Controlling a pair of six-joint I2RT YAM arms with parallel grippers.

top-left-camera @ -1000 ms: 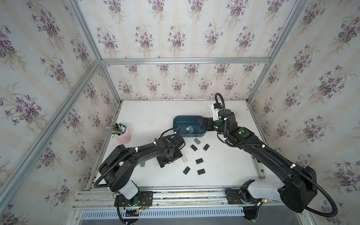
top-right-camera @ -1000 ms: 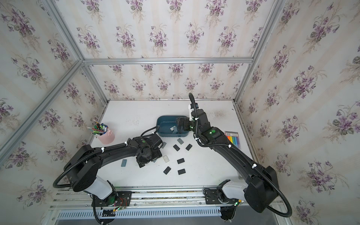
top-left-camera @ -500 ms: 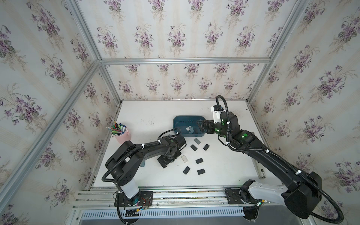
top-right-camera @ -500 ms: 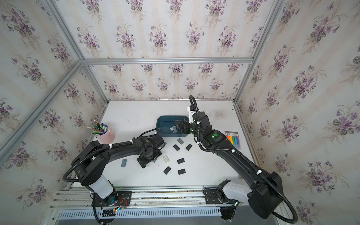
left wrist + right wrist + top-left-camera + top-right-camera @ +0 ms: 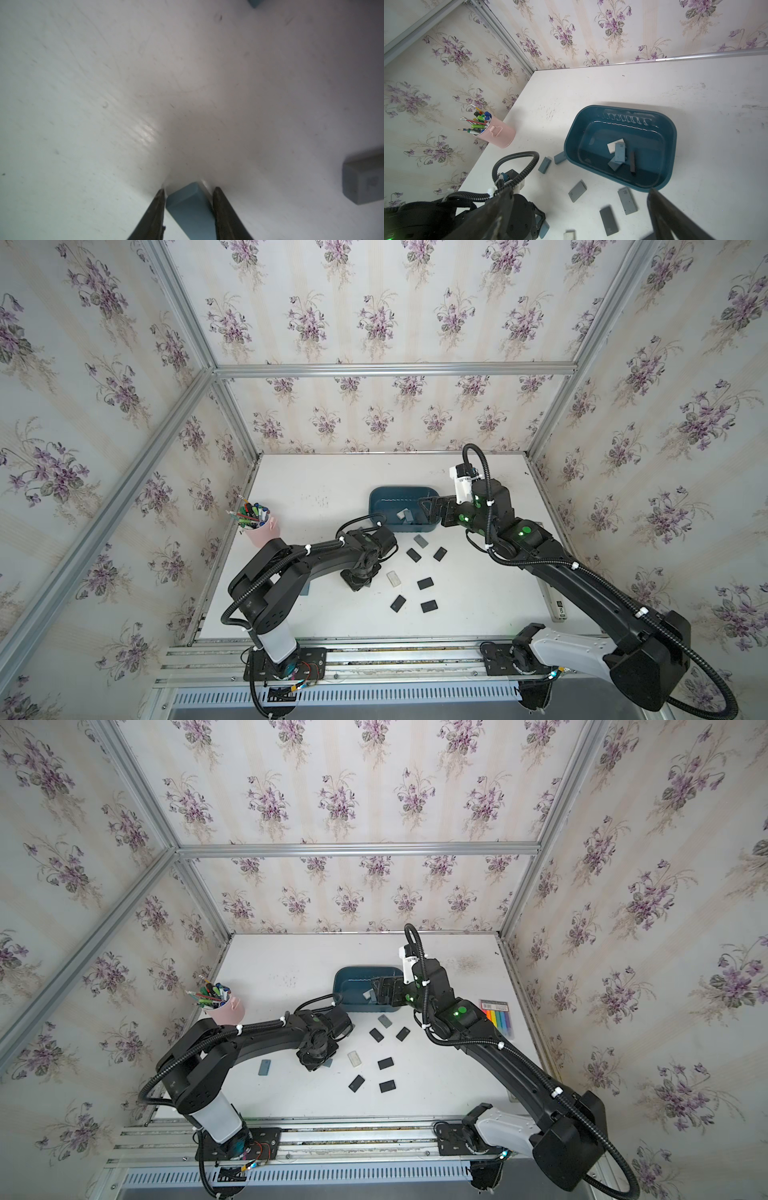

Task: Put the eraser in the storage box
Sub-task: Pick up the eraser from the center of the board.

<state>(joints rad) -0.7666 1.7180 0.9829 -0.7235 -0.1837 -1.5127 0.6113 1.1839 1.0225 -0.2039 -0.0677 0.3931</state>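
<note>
Left tool (image 5: 189,189) pinches a blue eraser (image 5: 189,207) (lying flat) on the surface (image 5: 104,83); right tool (image 5: 579,190) hangs spread near the storage box (image 5: 671,145).

Teal storage box (image 5: 645,145); blue eraser (image 5: 189,209); pink cup (image 5: 500,135); purple-floral wallpaper (image 5: 374,315).

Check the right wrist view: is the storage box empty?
No, the storage box holds several erasers on its floor, among them a white eraser.

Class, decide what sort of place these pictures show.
Likely a robot lab cell dressed as a room: two black robot arms on a metal rail, flowered wallpaper panels in aluminium framing.
</note>
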